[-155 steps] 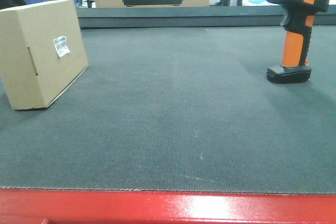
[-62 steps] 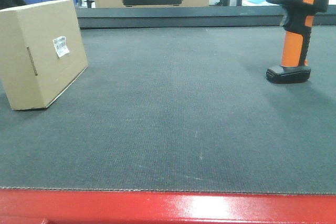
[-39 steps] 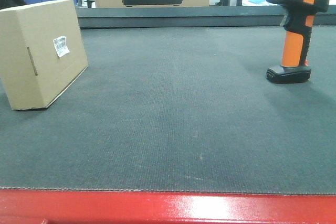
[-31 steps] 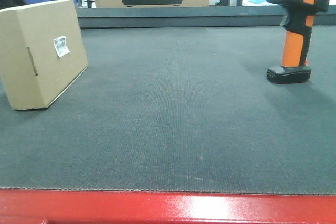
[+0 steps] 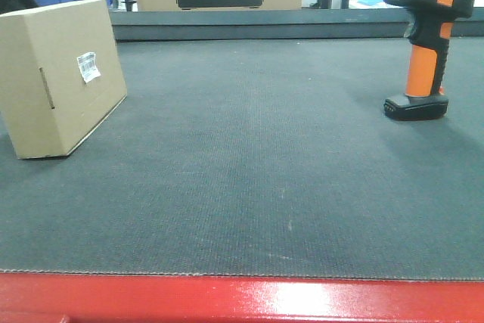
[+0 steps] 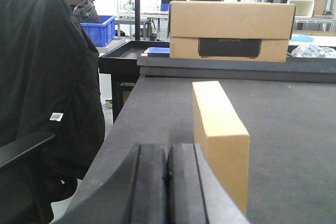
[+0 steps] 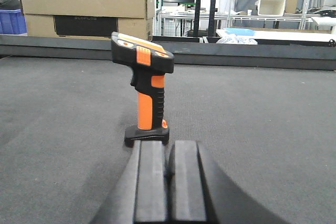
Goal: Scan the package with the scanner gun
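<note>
The right tool [image 7: 166, 182] sits low over the tabletop [image 5: 257, 164] with its two dark pads pressed together, clenched on nothing, aimed straight at the scanner gun [image 7: 144, 95] that stands just ahead of it. The left tool [image 6: 166, 182] is likewise clenched and empty, off to the left of the near end of the package [image 6: 219, 129]. Neither touches its object. The scanner gun stands upright on its flat black base, orange handle rising clear, which looks like a deliberate offer of the grip to a sideways pinch; the tool would have to release its pads before closing on that handle. The package stands on a long edge, so its broad face is turned toward the middle of the tabletop, where a scanner could be aimed at it. The front view shows what the wrist views miss: the package [image 5: 60, 73] at far left and the scanner gun [image 5: 423, 43] at far right, well apart, and the small white barcode label [image 5: 88, 66] on the package's broad side. From the left wrist only a narrow plain end of the package shows, no label. The front view shows neither tool. Behind stands a larger cardboard box [image 6: 231, 30] with a dark panel.
</note>
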You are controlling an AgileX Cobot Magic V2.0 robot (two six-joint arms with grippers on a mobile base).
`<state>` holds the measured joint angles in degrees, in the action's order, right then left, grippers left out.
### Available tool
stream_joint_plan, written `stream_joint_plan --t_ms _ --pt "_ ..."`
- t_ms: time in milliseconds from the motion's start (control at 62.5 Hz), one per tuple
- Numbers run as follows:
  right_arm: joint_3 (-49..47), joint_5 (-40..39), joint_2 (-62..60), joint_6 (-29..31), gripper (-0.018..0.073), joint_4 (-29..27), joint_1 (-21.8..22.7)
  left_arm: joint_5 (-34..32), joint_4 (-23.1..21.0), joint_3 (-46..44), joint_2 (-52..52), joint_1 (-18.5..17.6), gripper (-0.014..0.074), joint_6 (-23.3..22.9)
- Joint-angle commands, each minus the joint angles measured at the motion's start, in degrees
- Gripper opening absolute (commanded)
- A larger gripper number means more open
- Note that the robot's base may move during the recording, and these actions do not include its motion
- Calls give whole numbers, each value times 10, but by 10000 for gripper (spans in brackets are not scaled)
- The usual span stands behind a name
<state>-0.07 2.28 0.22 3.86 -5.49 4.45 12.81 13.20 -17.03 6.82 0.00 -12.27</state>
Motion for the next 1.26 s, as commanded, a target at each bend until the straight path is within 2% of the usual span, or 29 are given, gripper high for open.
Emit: stream_joint_plan --t_ms 0,96,176,352,416,1248 --pt "1 -13 -2 1 -162 -2 3 -28 -19 24 -24 0 -111 2" --pt "1 -13 -2 1 -162 -2 3 -59 -106 69 -62 0 -111 75" --pt "1 -13 -2 1 -162 -2 3 -64 -132 106 -68 0 -111 81" --pt "1 -13 -2 1 -162 -2 3 -161 -132 170 -68 -7 -111 81" --pt "1 -13 -2 1 -162 -2 3 -122 -128 170 -68 -13 -111 81" --pt "1 -13 -2 1 -162 -2 3 -122 -128 170 -68 -19 -111 81"
